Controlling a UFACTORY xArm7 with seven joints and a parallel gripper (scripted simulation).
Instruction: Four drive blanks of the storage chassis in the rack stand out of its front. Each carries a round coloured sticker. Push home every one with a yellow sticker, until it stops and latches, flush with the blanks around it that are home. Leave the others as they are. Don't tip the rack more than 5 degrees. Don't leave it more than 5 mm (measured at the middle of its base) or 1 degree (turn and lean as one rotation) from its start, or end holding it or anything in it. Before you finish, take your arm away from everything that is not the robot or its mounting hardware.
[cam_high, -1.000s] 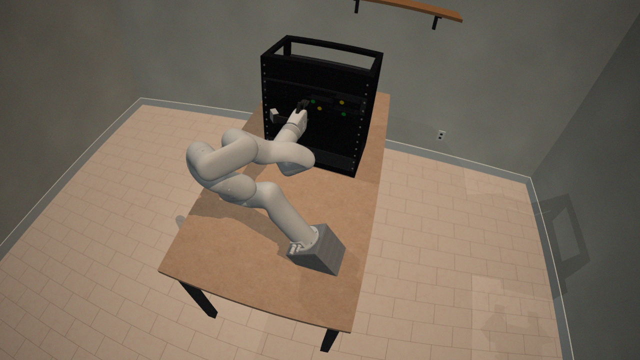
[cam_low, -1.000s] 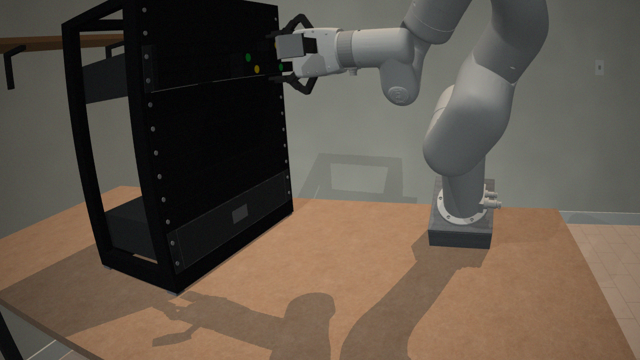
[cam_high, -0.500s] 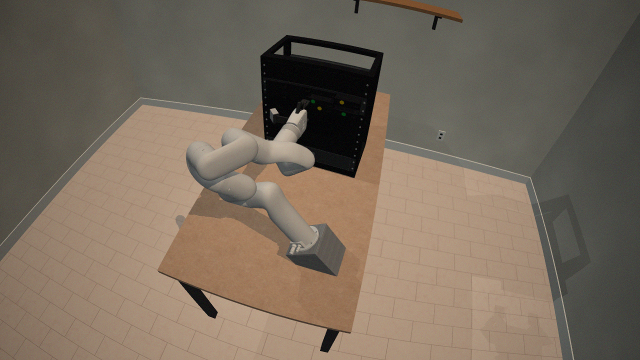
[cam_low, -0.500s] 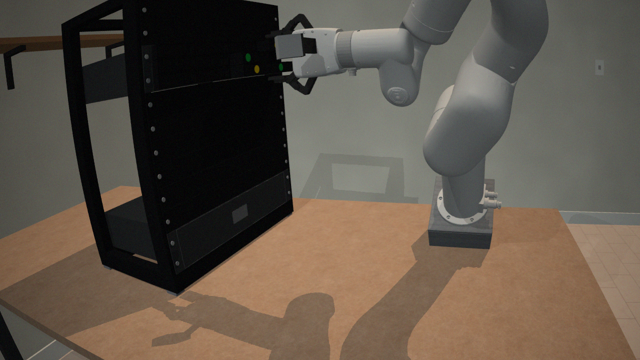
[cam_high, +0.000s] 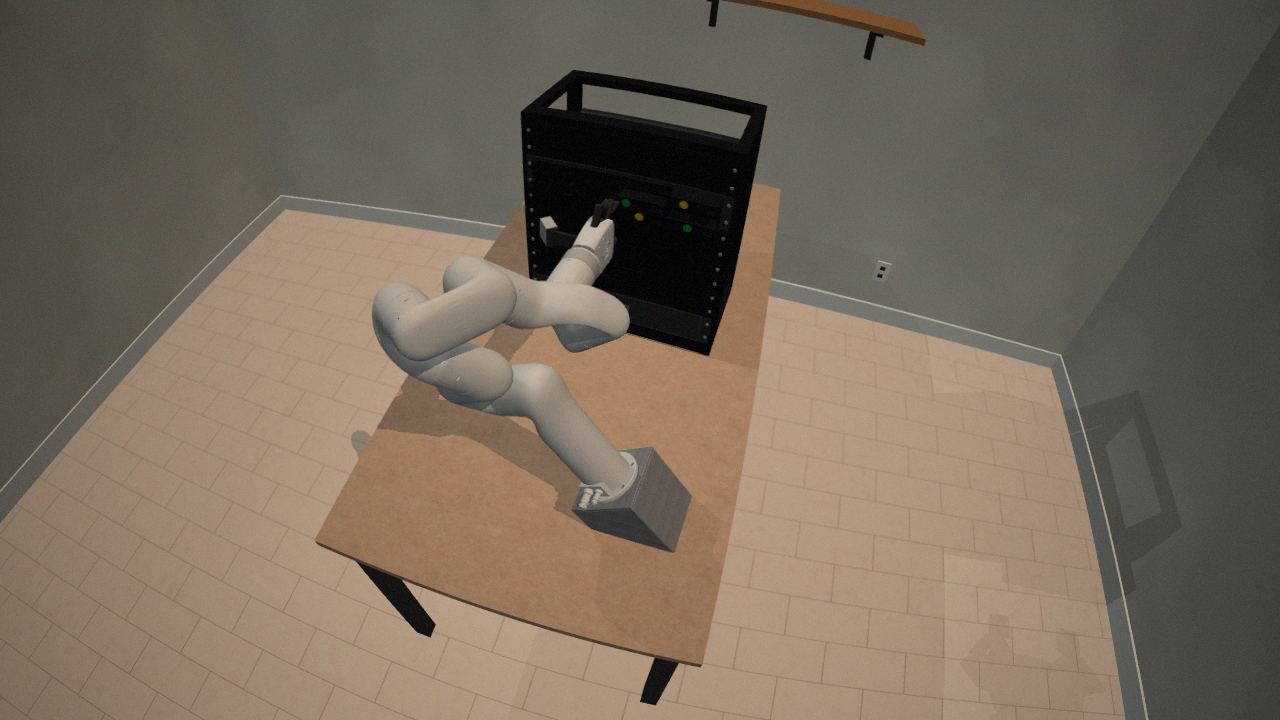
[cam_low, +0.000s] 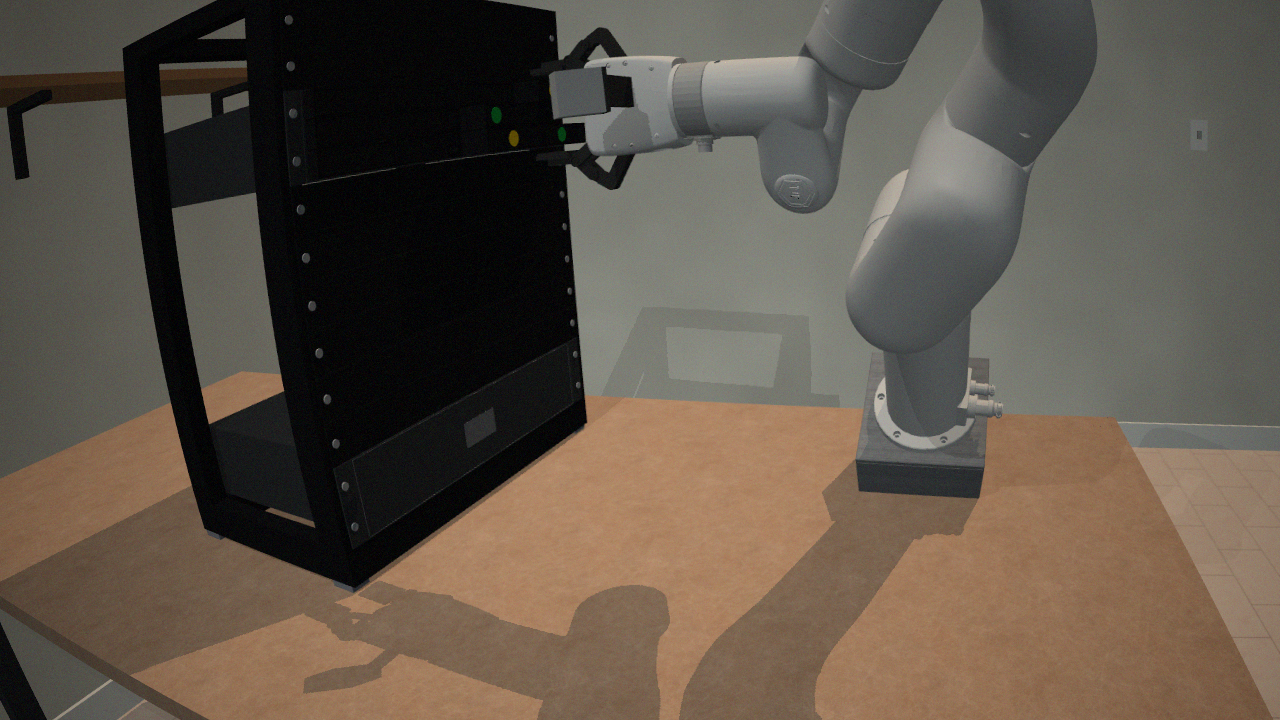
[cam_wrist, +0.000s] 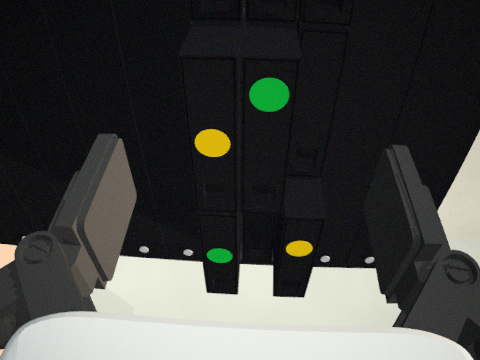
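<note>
The black rack (cam_high: 572, 161) (cam_low: 402, 313) (cam_wrist: 100, 40) stands at the far end of the table (cam_high: 537, 501) (cam_low: 716, 537). Four blanks stand out of the chassis front. One yellow-sticker blank (cam_high: 639, 216) (cam_low: 512, 137) (cam_wrist: 212, 143) sits beside a green-sticker blank (cam_high: 626, 205) (cam_low: 495, 113) (cam_wrist: 270, 94). The other yellow-sticker blank (cam_high: 682, 205) (cam_wrist: 299, 248) is hidden by the wrist in the exterior view. It sits across a gap from a second green-sticker blank (cam_high: 687, 228) (cam_low: 561, 134) (cam_wrist: 219, 255). My gripper (cam_high: 605, 207) (cam_low: 541, 114) (cam_wrist: 250, 169) is open and empty, close in front of the chassis, one finger above the other.
The arm's grey base block (cam_high: 644, 510) (cam_low: 921, 465) sits on the near part of the table. A wooden wall shelf (cam_high: 832, 13) (cam_low: 71, 85) hangs behind the rack. A lower rack panel with a grey label (cam_low: 478, 428) sits flush.
</note>
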